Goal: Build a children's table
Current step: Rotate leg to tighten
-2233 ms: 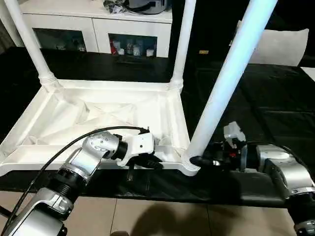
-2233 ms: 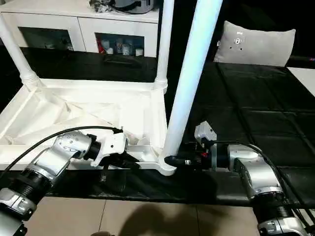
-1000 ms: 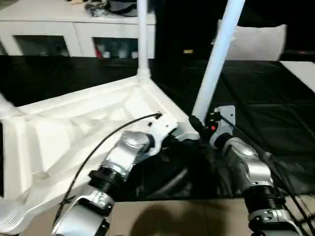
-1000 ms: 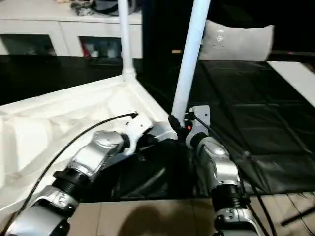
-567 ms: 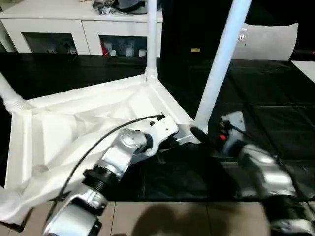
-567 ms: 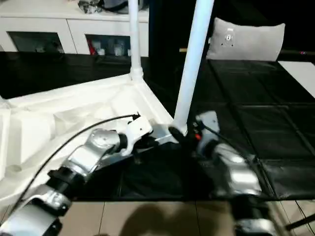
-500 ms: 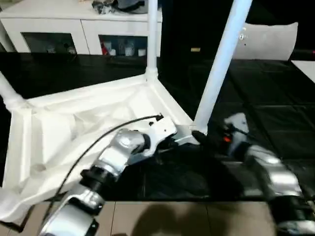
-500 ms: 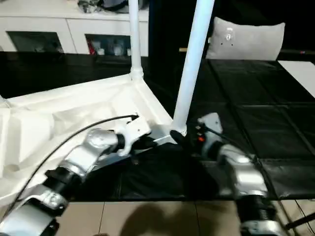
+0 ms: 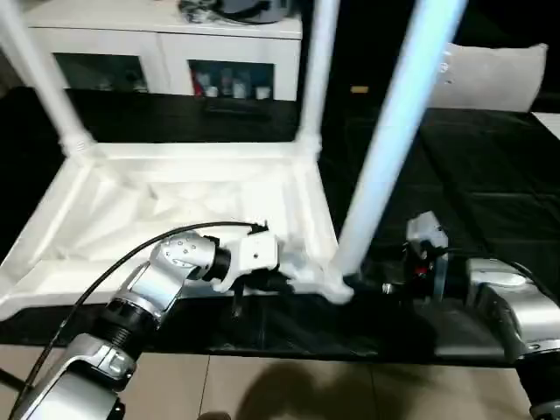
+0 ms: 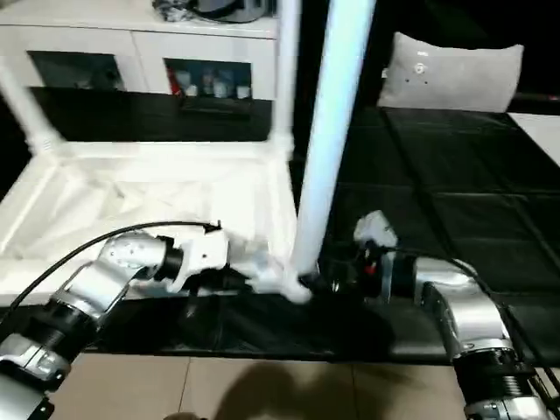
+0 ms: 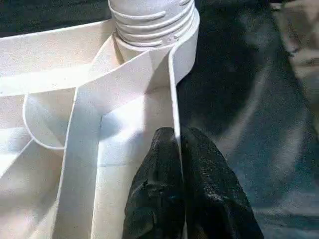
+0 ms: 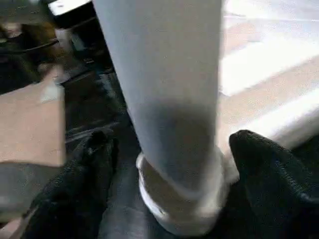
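Upside-down table top [image 9: 175, 197] w/ near leg [image 9: 394, 144] upright, tilted right.

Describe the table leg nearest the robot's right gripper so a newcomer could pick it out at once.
Start from the big white table top lying upside down on the black mat, ribs facing up. Go to its near corner on the robot's right, where the right gripper straddles a socket. The leg rising from there looks thickest and leans right; the two far legs look slimmer.

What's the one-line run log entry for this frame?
left end effector: shut on rim of upturned white plastic square tabletop | right end effector: open, straddling near white tapered leg
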Controlling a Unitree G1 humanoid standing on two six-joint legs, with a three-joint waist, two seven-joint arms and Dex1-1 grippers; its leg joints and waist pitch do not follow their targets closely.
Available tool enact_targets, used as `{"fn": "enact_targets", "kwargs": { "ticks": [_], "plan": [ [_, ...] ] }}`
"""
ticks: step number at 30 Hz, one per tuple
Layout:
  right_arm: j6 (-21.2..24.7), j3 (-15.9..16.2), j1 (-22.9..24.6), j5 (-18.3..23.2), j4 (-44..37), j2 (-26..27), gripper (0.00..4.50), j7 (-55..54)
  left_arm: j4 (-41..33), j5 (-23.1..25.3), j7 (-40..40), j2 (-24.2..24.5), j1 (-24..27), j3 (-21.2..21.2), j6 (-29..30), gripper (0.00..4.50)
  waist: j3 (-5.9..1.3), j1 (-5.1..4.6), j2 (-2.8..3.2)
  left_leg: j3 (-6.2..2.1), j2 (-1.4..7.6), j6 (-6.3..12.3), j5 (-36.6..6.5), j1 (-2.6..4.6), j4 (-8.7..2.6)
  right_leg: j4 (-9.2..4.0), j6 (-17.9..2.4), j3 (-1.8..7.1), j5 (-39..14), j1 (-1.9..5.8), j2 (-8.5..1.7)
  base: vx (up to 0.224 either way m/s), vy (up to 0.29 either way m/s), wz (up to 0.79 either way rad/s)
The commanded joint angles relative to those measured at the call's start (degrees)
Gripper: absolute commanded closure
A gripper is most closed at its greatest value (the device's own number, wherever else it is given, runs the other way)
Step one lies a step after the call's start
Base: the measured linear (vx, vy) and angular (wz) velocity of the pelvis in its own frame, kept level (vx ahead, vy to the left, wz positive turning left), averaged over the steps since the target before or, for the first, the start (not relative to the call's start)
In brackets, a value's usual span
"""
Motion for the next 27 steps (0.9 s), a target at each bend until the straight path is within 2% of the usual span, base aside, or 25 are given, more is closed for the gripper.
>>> {"fn": "enact_targets", "kwargs": {
  "ticks": [1, 5, 17, 21, 24, 25, 26, 27],
  "plan": [
    [0.75, 0.68, -0.18, 0.88, -0.72, -0.8, 1.0, 1.82, -0.19, 1.38, -3.02, 0.69, 0.83, -3.25, -0.85, 4.5, -3.03, 0.1, -0.53, -0.97, 3.77, 3.44, -11.52, 0.34, -3.35, -4.21, -10.67, 3.0, -15.12, 2.41, -5.5, 0.0, 0.0, 0.0],
    [2.06, 2.12, -0.96, 0.91, 0.43, -0.13, 1.35, 3.62, -0.71, 0.65, -5.17, 0.51, 0.98, -2.97, -1.1, 4.5, -3.04, 0.16, -0.58, -0.99, 3.73, 2.83, -11.75, 0.37, -3.4, -4.31, -10.07, 3.01, -16.37, 2.36, -5.48, 0.0, 0.0, 0.0],
    [4.07, 3.02, -0.16, 1.62, 0.04, -0.7, 2.3, 5.55, -0.41, -0.2, -4.74, -0.36, 1.16, -2.63, -0.89, 4.5, -3.25, 0.9, -0.65, -0.91, 3.62, 2.99, -9.97, 0.3, -3.11, -3.99, -10.04, 3.02, -14.0, 2.51, -5.45, 0.0, 0.0, 0.0],
    [3.98, 1.5, 0.09, 2.96, 2.55, 1.47, 2.4, 3.94, -0.96, -1.22, -1.93, -2.17, 1.61, -1.06, 1.99, 4.5, -3.2, 0.81, -0.58, -0.93, 3.69, 2.9, -10.43, 0.31, -3.15, -4.04, -10.42, 2.96, -14.24, 2.43, -5.45, 0.0, 0.0, 0.0],
    [2.75, 0.15, -1.4, 2.11, 6.84, 3.78, 2.41, -0.01, -1.31, -1.45, 1.24, -3.77, 1.48, 0.03, 5.07, 4.5, -2.86, 0.44, -0.7, -1.06, 3.55, 1.97, -13.28, 0.54, -3.37, -4.67, -9.9, 2.82, -20.04, 2.24, -5.66, 0.0, 0.0, 0.0],
    [1.23, -1.03, -3.79, 0.45, 11.93, 5.84, 2.41, -5.35, -1.36, -0.99, 5.01, -5.41, 1.02, 0.94, 7.93, 4.5, -2.85, -0.04, -0.7, -1.17, 3.57, 1.36, -14.5, 0.52, -3.44, -4.73, -9.49, 2.83, -22.8, 2.15, -5.88, 0.0, 0.0, 0.0],
    [0.5, -1.58, -4.96, -0.34, 14.26, 6.71, 2.41, -7.96, -1.28, -0.57, 6.99, -6.17, 0.75, 1.34, 9.01, 4.5, -2.58, -0.39, -0.76, -1.32, 3.42, 0.75, -15.77, 0.74, -3.53, -5.39, -8.44, 2.69, -26.34, 2.05, -5.81, 0.0, 0.0, 0.0],
    [0.04, -2.76, -6.77, -0.91, 17.64, 8.02, 2.41, -12.14, -1.09, -0.47, 10.06, -7.67, 0.28, 2.28, 11.37, 4.5, -2.54, -0.83, -0.78, -1.41, 3.38, 0.42, -16.37, 0.79, -3.54, -5.36, -8.19, 2.68, -27.51, 1.94, -5.8, 0.0, 0.0, 0.0]
  ]
}}
